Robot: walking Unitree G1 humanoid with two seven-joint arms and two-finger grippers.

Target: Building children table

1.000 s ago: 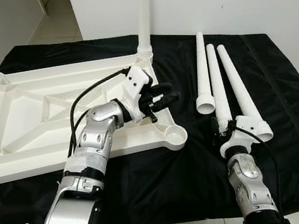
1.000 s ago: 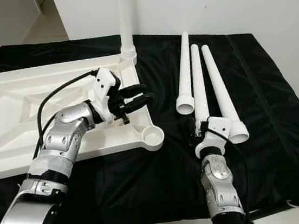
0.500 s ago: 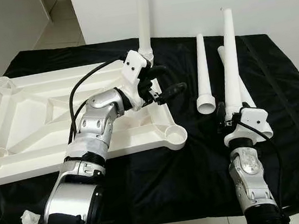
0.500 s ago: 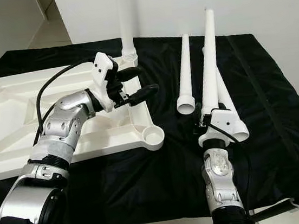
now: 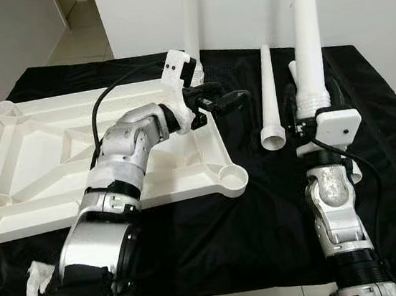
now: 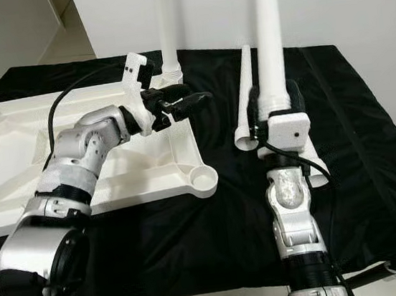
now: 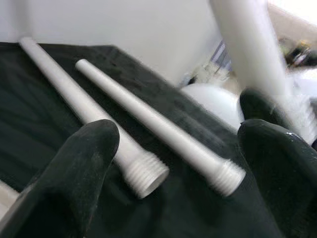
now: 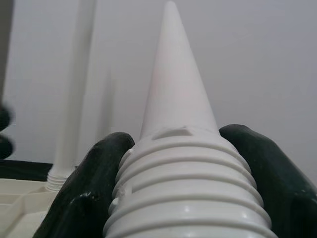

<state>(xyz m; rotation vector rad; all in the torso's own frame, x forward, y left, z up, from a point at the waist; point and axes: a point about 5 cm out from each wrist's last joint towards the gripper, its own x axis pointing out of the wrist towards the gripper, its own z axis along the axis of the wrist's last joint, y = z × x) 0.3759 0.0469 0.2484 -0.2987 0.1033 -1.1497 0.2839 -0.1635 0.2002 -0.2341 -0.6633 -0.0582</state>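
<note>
Lying upside down on the black cloth (image 5: pixel 216 239), the white tabletop (image 5: pixel 34 164) has one leg (image 5: pixel 189 19) already standing in its far corner socket. Second leg (image 6: pixel 267 31) held tilted, pointing forward and up, right gripper (image 6: pixel 275 113) clamped on its threaded end, above the cloth beside the two spare legs (image 5: pixel 267 89). Left gripper (image 5: pixel 227 102) hovers over the tabletop's right rim, fingers spread wide, holding nothing. Step in hand, likely: carrying the leg to the near corner socket (image 5: pixel 232 180). Next calls for seating the threads squarely and twisting. No brand or writing legible anywhere.
</note>
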